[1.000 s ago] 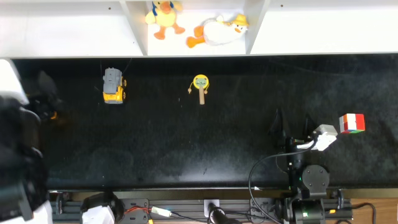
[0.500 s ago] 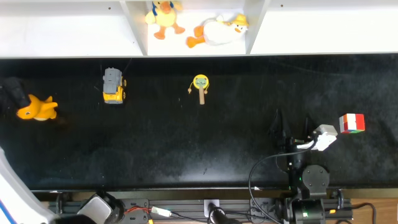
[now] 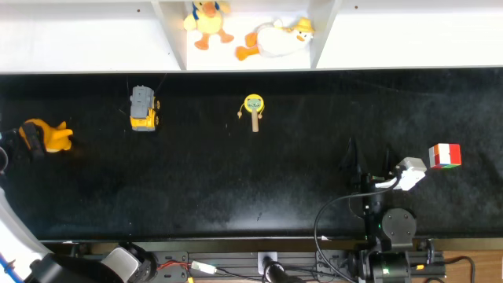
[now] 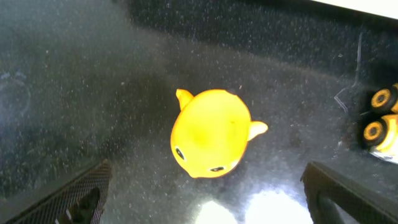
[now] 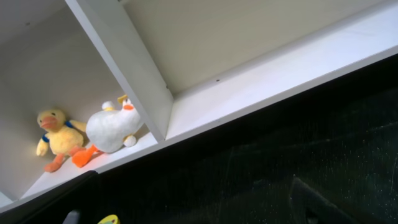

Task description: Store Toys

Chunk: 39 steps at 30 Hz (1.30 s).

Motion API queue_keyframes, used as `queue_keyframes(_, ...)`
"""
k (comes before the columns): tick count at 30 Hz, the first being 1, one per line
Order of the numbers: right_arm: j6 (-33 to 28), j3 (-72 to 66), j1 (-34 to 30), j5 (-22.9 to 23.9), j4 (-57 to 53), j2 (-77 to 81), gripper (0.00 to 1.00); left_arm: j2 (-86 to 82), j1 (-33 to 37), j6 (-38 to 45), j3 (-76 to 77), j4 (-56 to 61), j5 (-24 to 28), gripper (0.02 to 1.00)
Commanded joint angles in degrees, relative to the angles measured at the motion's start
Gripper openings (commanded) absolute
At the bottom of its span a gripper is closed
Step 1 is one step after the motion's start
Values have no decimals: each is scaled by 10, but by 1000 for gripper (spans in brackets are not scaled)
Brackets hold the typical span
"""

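A yellow rubber toy with small fins (image 4: 211,132) lies on the black table at the far left (image 3: 52,135). My left gripper (image 4: 205,186) hangs over it, open, with one finger on each side of the toy and not touching it; in the top view the left gripper (image 3: 30,140) sits at the toy's left side. My right gripper (image 3: 368,159) stands open at the right, near the table's front, with nothing between its fingers. Two plush ducks, a yellow plush duck (image 3: 208,20) and a white plush duck (image 3: 277,37), lie in the middle shelf compartment (image 5: 155,140).
A yellow and grey toy truck (image 3: 143,108) stands left of centre, its wheels showing in the left wrist view (image 4: 380,121). A yellow rattle (image 3: 254,108) lies mid-table. A coloured cube (image 3: 444,155) sits right of the right gripper. White shelf compartments line the back edge.
The left arm swung away from the table's left side, uncovering the yellow toy. Its gripper then came down from behind the toy to right beside it. The right arm has kept still.
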Motion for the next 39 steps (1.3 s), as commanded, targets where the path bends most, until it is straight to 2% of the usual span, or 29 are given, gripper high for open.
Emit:
queue_keyframes(1, 0, -8, 5, 4, 3, -6, 996, 0, 10, 36, -44, 38, 21, 996)
queue_keyframes(18, 0, -8, 5, 3, 3, -6, 996, 37, 12, 36, -148, 209, 29, 998)
queue_keyframes(27, 0, -8, 5, 3, 3, -6, 996, 103, 12, 36, -148, 271, 86, 1000)
queue_keyframes(34, 0, -8, 5, 3, 3, -6, 996, 105, 12, 36, -148, 284, 110, 855)
queue_keyframes(39, 0, -8, 5, 4, 3, -6, 996, 105, 12, 33, -148, 284, 121, 689)
